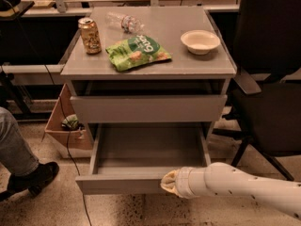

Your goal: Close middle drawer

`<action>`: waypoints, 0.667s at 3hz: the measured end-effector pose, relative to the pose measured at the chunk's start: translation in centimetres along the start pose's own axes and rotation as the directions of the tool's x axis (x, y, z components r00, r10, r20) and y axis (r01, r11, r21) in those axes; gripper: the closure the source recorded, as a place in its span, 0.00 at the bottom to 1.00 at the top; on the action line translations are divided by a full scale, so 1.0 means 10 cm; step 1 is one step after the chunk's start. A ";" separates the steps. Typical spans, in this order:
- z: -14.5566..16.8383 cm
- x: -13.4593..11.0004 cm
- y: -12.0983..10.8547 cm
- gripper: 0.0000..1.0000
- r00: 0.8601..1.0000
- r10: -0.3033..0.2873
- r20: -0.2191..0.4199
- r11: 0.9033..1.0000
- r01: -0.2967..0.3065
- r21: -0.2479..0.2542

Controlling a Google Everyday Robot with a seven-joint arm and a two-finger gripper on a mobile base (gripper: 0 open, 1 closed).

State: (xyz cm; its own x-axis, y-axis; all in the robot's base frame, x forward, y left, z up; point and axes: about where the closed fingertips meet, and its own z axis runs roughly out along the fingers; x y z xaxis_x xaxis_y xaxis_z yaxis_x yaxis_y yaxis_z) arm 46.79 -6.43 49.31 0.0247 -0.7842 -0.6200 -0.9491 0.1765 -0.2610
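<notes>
The middle drawer (141,150) is a wide grey shallow tray with a low plain front panel (117,184). It stands pulled far out of the grey cabinet (150,69), and its inside looks empty. My gripper (168,182) is at the end of the white arm (244,189) that comes in from the lower right. It sits against the right part of the drawer's front panel, at its top edge. Above it, a grey drawer with a taller front panel (148,108) is nearly shut.
On the cabinet top lie a gold can (90,35), a clear plastic bottle (123,21), a green chip bag (137,52) and a white bowl (200,41). A black chair (270,98) stands right. A cardboard box (66,126) and a person's leg and shoe (21,166) are left.
</notes>
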 end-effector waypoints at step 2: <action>0.09 0.06 0.08 1.00 1.000 0.013 0.016 1.000 -0.013 -0.013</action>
State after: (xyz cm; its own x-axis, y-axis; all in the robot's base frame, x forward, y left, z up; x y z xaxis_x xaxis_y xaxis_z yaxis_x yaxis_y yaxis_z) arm 46.31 -6.24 48.06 0.0172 -0.7725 -0.6348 -0.9534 0.1786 -0.2432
